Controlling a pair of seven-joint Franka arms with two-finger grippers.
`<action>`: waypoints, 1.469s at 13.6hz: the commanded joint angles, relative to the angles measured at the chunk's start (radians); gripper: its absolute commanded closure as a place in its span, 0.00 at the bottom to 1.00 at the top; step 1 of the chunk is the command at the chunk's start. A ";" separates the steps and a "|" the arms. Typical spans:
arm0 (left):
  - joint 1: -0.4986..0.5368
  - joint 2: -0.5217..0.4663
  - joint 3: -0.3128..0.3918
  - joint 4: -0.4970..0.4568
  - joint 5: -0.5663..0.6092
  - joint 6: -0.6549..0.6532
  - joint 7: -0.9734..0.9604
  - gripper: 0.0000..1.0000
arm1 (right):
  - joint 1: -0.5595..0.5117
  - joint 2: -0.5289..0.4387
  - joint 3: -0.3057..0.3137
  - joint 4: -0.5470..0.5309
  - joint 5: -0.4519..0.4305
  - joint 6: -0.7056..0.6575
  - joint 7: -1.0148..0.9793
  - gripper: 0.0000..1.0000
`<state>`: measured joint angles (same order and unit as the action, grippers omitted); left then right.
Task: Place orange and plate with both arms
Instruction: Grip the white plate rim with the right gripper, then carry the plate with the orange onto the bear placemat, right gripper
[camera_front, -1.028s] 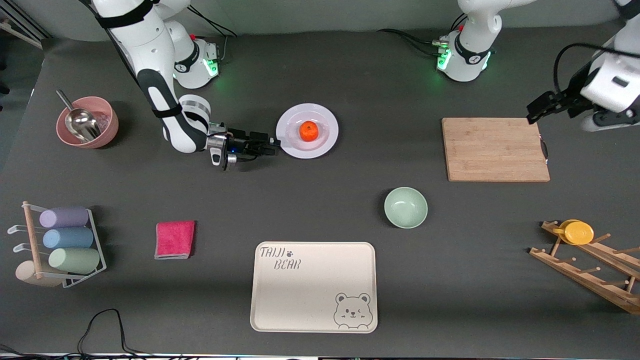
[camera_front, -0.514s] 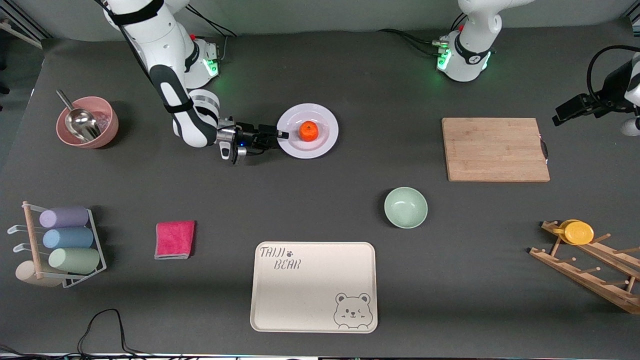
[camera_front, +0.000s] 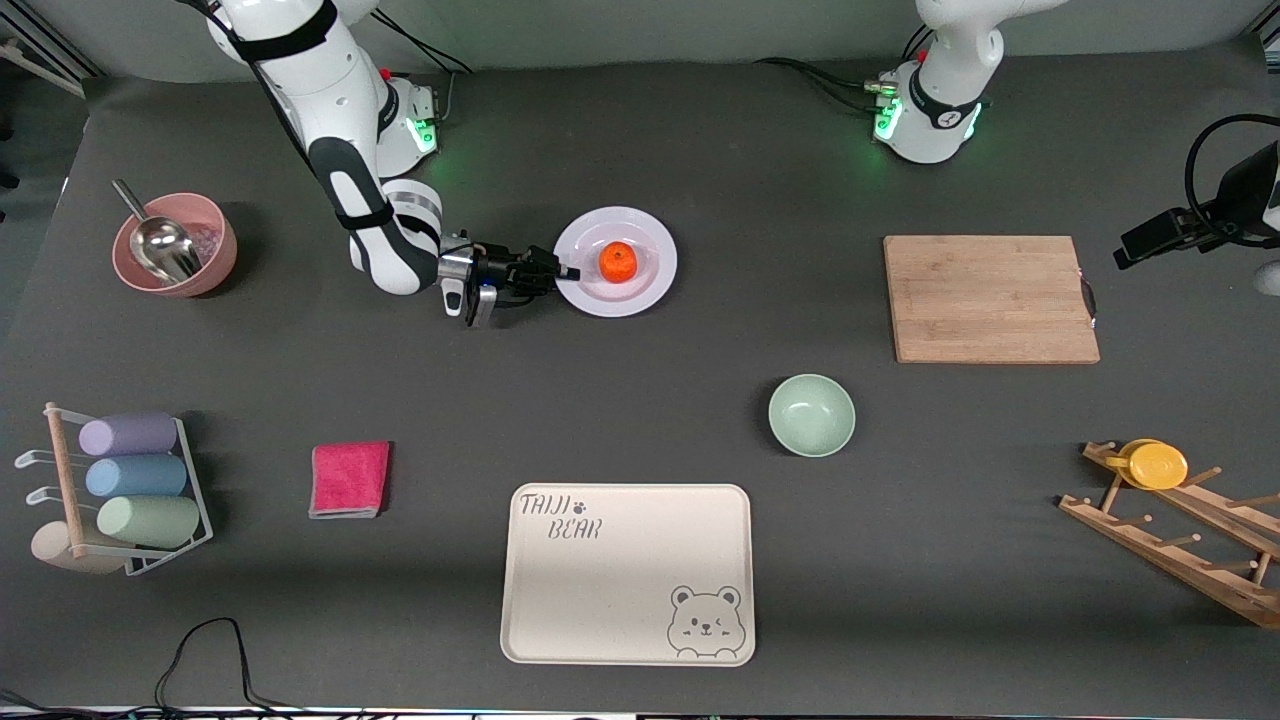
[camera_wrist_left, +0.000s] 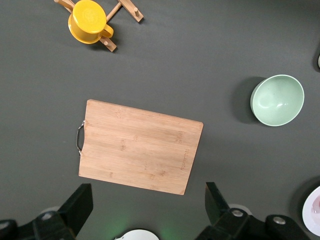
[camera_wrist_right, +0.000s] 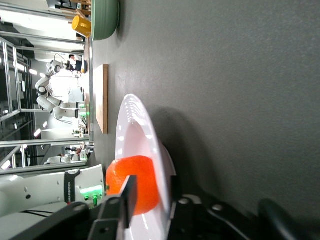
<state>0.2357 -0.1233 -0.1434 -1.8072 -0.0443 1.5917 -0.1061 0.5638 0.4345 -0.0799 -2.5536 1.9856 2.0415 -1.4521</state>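
Holding the orange (camera_front: 619, 261), the plate (camera_front: 655, 283) has its rim between the right gripper's closing fingers; the left gripper (camera_wrist_left: 145, 210) hangs wide open above the cutting board (camera_wrist_left: 140, 146).

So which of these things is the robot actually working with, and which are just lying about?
Part of the job:
- plate, its rim between the right gripper's fingers
- orange, resting on the plate
- left gripper, waiting in the air, open

Just lying about:
- cutting board
- green bowl
- bear tray
- pink cloth
- pink bowl with scoop
- yellow cup
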 joint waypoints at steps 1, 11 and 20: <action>-0.193 0.014 0.174 0.029 0.018 -0.026 0.013 0.00 | 0.008 0.021 -0.003 -0.001 0.038 -0.012 -0.063 1.00; -0.323 0.013 0.323 0.029 0.037 -0.053 0.019 0.00 | -0.030 0.006 -0.009 0.073 0.021 -0.104 0.105 1.00; -0.325 0.013 0.317 0.029 0.037 -0.075 0.103 0.00 | -0.166 0.012 -0.011 0.415 -0.229 -0.106 0.520 1.00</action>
<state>-0.0739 -0.1191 0.1675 -1.8039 -0.0202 1.5394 -0.0194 0.4195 0.4440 -0.0895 -2.2395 1.8197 1.9574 -1.0616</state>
